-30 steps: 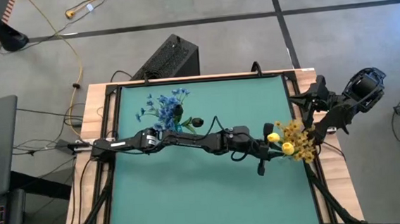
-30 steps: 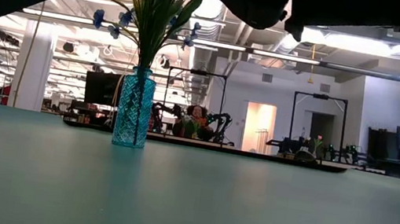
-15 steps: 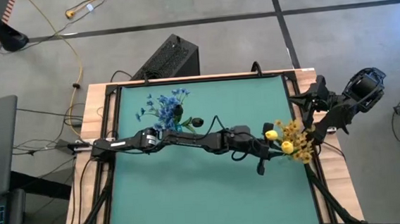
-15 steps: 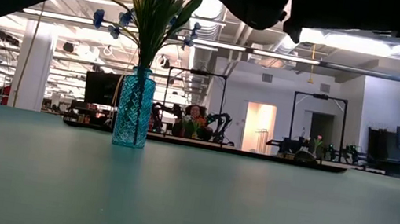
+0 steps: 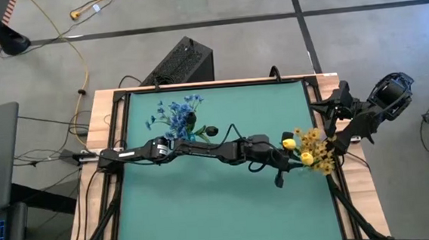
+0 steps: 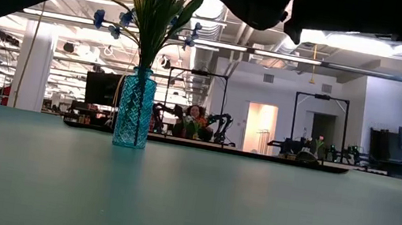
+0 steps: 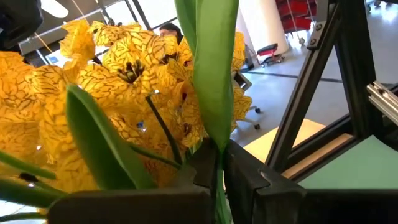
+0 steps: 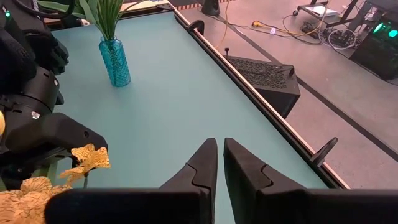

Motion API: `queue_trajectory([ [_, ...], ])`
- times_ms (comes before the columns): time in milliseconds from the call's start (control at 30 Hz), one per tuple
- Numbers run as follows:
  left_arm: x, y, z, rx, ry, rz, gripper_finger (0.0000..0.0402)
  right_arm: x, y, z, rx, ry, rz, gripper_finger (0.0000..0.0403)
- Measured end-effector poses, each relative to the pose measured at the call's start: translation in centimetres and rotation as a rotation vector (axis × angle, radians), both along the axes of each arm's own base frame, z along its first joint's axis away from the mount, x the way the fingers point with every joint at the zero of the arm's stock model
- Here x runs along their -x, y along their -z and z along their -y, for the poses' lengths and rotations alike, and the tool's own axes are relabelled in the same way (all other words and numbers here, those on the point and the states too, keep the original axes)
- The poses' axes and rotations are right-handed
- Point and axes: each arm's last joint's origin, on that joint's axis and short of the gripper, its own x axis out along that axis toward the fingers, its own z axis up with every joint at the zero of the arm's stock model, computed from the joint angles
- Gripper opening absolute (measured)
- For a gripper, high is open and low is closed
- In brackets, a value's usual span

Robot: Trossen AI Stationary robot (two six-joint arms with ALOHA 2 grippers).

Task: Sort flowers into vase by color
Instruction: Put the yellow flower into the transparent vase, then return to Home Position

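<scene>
left pincer (image 7: pixel 219 163) has stayed clamped on a yellow sprig's stem (image 7: pixel 216 193) by the yellow bunch (image 5: pixel 313 149), delivery pending; right pincer (image 8: pixel 217 163) shut, empty.

Left arm stretched rightward – fingers (image 7: pixel 214 168) pinched, right gripper (image 8: pixel 217 158) closed – empty

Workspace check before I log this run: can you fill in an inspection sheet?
Surface: green mat in a black frame on a wooden table.
Job's things: blue flowers in a teal vase; yellow flowers near the right edge.
Clutter: nothing seen.
Grippers: left gripper reaches across, jaws shut on a green stem of the yellow flowers; right gripper near the table's right edge, jaws shut, empty.
Cables: yellow cable on the floor.
Surroundings: black box behind the table; open hall.
</scene>
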Motion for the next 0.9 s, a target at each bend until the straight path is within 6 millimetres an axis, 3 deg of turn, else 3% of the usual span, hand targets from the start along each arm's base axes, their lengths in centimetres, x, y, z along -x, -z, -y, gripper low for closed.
queue_trajectory([
  [533, 0.0, 0.6, -0.1, -0.019, -0.024, -0.053, 0.0133, 0.0, 0.1, 0.0, -0.013, -0.016, -0.017, 0.0056],
  [800, 0.1, 1.0, 0.1, -0.038, -0.025, -0.142, 0.0148, 0.0, 0.1, 0.0, -0.010, -0.018, -0.018, 0.0056],
  [900, 0.5, 0.3, 0.3, -0.051, -0.099, -0.196, 0.0147, 0.0, 0.1, 0.0, -0.011, -0.018, -0.018, 0.0056],
])
